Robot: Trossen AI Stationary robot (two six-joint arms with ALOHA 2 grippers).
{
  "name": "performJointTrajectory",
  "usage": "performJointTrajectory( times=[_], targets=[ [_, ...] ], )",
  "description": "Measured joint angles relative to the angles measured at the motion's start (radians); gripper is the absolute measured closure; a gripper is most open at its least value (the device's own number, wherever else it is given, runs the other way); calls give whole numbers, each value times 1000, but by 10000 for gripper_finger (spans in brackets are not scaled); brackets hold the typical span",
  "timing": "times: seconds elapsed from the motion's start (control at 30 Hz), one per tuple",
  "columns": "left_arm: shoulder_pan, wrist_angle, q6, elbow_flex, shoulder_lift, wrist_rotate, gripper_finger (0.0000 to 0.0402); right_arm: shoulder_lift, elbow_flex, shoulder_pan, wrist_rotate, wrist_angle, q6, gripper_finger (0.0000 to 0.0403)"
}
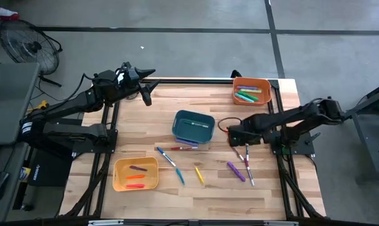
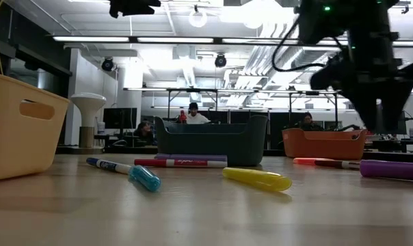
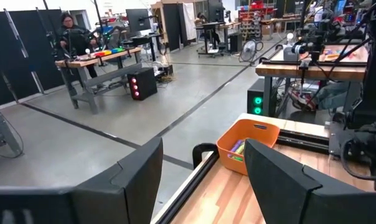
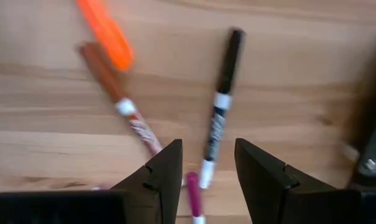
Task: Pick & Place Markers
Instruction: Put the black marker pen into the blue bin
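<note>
Loose markers lie flat on the wooden table (image 1: 265,194): a red one (image 1: 184,148), a blue one (image 1: 167,157), a yellow one (image 1: 199,175), a purple one (image 1: 236,171) and a cluster (image 1: 245,157) right of centre. My right gripper (image 4: 206,180) hangs open, pointing down above that cluster, over a black-and-white marker (image 4: 219,109), a brown-and-white one (image 4: 119,99), an orange one (image 4: 105,32) and a pink one (image 4: 193,193); it touches none. My left gripper (image 3: 203,180) waits open and level, high over the far left corner (image 1: 144,89).
A teal bin (image 1: 194,127) stands mid-table, an orange bin (image 1: 251,91) holding markers at the far right, and a yellow bin (image 1: 136,174) with three markers at the near left. People sit at desks in the room beyond the table.
</note>
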Motion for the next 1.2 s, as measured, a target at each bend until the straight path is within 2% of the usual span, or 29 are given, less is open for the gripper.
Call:
performJointTrajectory(
  times=[0.23,0.5,0.83,1.2],
  targets=[
    [0,0,0,0,0,2,179,0,-67,48,-2,53,106,268],
    [0,0,1,0,0,3,179,1,-157,48,-12,194,135,268],
    [0,-9,2,0,0,3,179,1,-204,48,-8,224,152,268],
    [0,-10,1,0,0,3,179,22,-261,48,-34,354,150,299]
  ],
)
